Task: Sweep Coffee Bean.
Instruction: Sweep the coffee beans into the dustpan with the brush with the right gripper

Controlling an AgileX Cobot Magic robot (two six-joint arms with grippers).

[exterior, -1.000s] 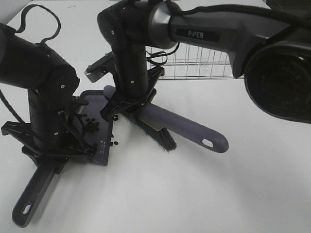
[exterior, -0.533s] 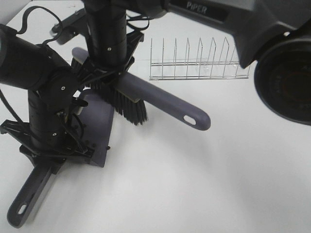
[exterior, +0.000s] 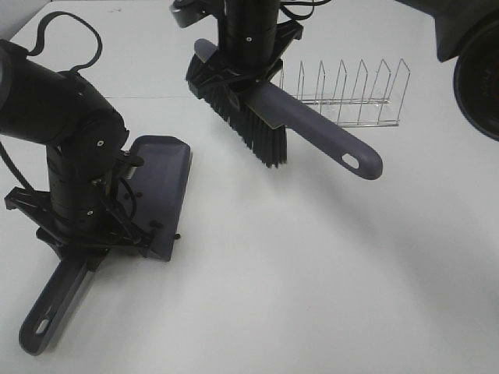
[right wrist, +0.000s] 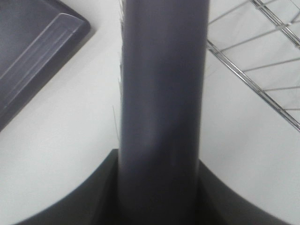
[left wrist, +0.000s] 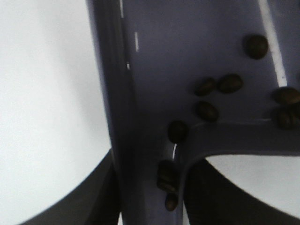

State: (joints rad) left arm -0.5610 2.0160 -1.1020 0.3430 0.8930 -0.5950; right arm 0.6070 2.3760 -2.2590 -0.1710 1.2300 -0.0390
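Observation:
The grey dustpan (exterior: 160,183) lies at the left of the table, with my left gripper (exterior: 82,238) shut on the base of its handle (exterior: 54,304). In the left wrist view, several dark coffee beans (left wrist: 206,111) lie inside the dustpan (left wrist: 187,42) near the handle end. A tiny dark speck (exterior: 178,233) sits on the table by the pan's side; I cannot tell whether it is a bean. My right gripper (exterior: 248,62) is shut on the brush (exterior: 312,128), held in the air behind the pan. Its black bristles (exterior: 249,132) point down, off the table.
A wire dish rack (exterior: 347,97) stands at the back right, just behind the brush handle, and shows in the right wrist view as the rack (right wrist: 262,75). A black cable (exterior: 66,31) loops over the left arm. White tabletop (exterior: 327,273) spreads to the front and right.
The right gripper has lifted the brush up and back from the dustpan toward the rack. The beans seen earlier at the pan's open part no longer show in the high view.

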